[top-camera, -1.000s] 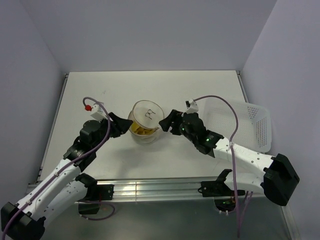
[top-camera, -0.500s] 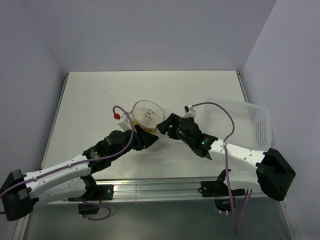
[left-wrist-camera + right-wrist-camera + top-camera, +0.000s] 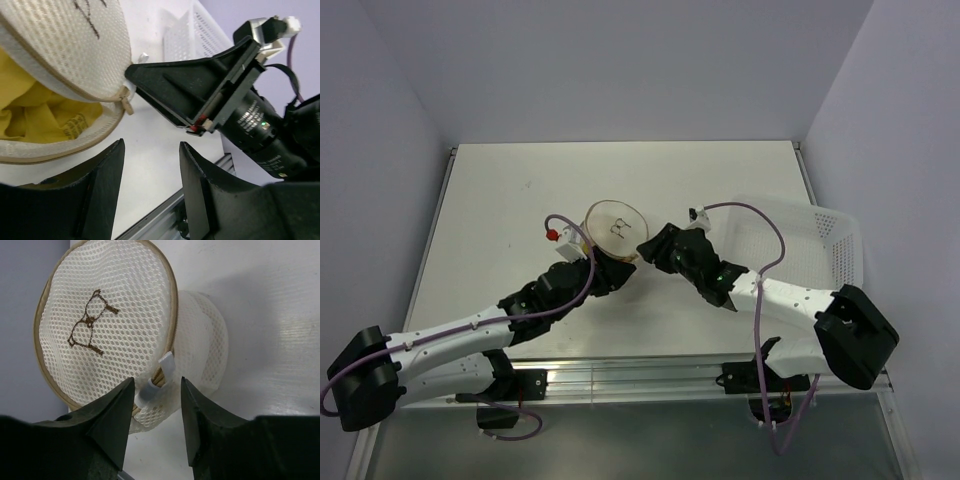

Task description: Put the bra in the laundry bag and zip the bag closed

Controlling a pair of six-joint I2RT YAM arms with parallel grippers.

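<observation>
The round white mesh laundry bag (image 3: 612, 230) with a tan zip stands mid-table, its lid partly open. The mustard-yellow bra (image 3: 35, 112) lies inside it, seen through the gap in the left wrist view. My left gripper (image 3: 618, 272) is open and empty at the bag's near side, by the zip pull (image 3: 126, 104). My right gripper (image 3: 646, 250) is open at the bag's right side, its jaws either side of a small white tab (image 3: 156, 380) on the bag (image 3: 110, 330), not closed on it.
A white perforated plastic basket (image 3: 800, 240) lies on the right side of the table, behind my right arm. The table's metal front rail (image 3: 640, 375) runs below both arms.
My left arm swung from the bag's left side round to its near side over the second. My right gripper edged slightly closer to the bag.
</observation>
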